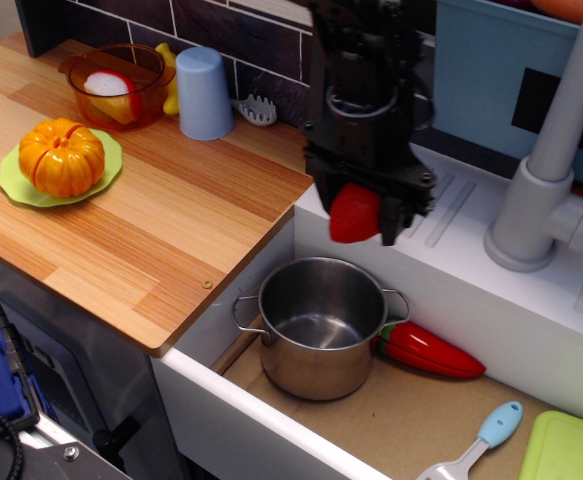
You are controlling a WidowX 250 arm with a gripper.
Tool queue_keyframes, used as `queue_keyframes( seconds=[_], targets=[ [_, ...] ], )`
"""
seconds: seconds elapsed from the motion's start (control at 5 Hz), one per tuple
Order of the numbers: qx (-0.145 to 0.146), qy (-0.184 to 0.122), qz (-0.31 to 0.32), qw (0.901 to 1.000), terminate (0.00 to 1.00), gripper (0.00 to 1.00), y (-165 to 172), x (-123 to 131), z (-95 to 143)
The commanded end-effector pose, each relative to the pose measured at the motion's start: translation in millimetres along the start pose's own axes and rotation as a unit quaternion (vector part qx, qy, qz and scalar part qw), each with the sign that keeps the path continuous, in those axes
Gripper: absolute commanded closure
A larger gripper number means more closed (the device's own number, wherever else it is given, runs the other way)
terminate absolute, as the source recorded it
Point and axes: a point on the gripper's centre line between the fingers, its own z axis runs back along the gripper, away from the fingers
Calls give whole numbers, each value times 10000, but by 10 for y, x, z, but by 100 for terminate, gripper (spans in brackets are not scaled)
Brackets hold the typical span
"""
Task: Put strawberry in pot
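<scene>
The red strawberry (354, 213) hangs in my black gripper (361, 205), which is shut on it. It is held in the air just above the far rim of the shiny steel pot (317, 325). The pot stands upright and empty in the sink basin, its two loop handles at left and right. The strawberry's green cap is hidden between the fingers.
A red chili pepper (431, 350) lies right of the pot. A blue-handled utensil (483, 438) and a green board (567, 450) lie at the front right. A grey faucet (543, 170) stands at right. On the wooden counter are a pumpkin on a green plate (61, 158), an orange bowl (117, 83) and a blue cup (203, 93).
</scene>
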Motion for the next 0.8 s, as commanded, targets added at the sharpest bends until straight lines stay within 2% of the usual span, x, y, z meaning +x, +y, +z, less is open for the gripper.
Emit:
queue_keyframes(
  seconds=[0.0,0.4,0.6],
  targets=[
    [107,-344,-239,9991,0,0,96,-5,127],
    [59,-457,-257,9986,0,0,45,15,94],
    [59,-457,-257,9986,100,0,45,15,94]
  ],
)
